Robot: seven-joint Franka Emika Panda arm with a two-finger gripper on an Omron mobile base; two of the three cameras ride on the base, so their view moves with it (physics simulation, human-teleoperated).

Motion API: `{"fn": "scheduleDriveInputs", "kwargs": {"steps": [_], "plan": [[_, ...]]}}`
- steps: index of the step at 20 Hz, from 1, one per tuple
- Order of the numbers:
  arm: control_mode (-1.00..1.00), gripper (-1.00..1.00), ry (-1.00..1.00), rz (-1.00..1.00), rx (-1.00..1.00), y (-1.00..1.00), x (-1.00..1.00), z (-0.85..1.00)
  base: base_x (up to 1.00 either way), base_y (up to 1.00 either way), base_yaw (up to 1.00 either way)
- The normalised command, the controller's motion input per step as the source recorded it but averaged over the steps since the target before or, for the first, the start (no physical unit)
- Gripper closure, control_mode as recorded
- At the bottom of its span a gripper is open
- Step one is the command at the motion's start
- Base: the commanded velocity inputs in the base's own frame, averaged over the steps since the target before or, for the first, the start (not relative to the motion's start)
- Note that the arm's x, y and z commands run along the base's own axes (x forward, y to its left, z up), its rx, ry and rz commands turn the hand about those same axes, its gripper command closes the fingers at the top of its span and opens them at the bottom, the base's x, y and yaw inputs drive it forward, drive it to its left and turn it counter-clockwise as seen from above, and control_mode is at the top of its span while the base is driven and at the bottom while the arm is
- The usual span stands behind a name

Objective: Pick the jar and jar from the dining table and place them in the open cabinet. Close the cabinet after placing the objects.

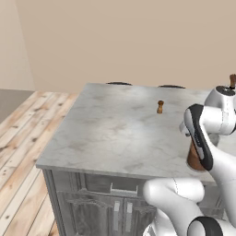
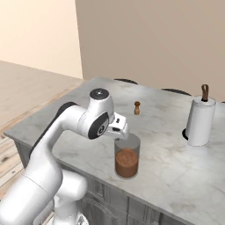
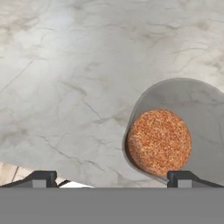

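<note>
A clear glass jar [image 2: 127,156] with reddish-brown filling stands upright on the marble dining table [image 2: 176,176], close to its front edge. In the left base view the jar [image 1: 195,159] is half hidden behind my arm. My gripper [image 3: 111,179] hovers just above it, open and holding nothing. Seen from the hand, the jar [image 3: 159,142] lies below, off centre toward the right fingertip [image 3: 183,178]. In the right base view my hand [image 2: 118,127] sits right over the jar's rim. The cabinet is in view.
A tiny brown shaker [image 2: 137,107] stands mid-table, beyond the jar. A white paper towel roll [image 2: 200,121] on a holder stands to the right. Dark chair backs [image 1: 119,83] show at the table's far edge. Wood floor [image 1: 23,152] lies to the left.
</note>
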Motion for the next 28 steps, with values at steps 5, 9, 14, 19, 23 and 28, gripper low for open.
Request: {"fn": "scheduleDriveInputs", "kwargs": {"steps": [5,9,14,19,23,28], "plan": [[-1.0,-1.0,0.01,0.0,0.0,-0.11,0.16,-0.06,0.0,0.0,0.0],[-1.0,-1.0,0.0,0.0,0.0,-0.15,0.09,-0.12,0.0,0.0,0.0],[-1.0,-1.0,0.0,0.0,0.0,-0.13,0.02,-0.25,0.0,0.0,0.0],[-1.0,-1.0,0.0,0.0,0.0,-0.04,0.09,-0.34,0.0,0.0,0.0],[-1.0,-1.0,0.0,0.0,0.0,-0.01,0.29,-0.28,0.0,0.0,0.0],[-1.0,-1.0,0.0,0.0,0.0,-0.01,0.4,-0.22,0.0,0.0,0.0]]}}
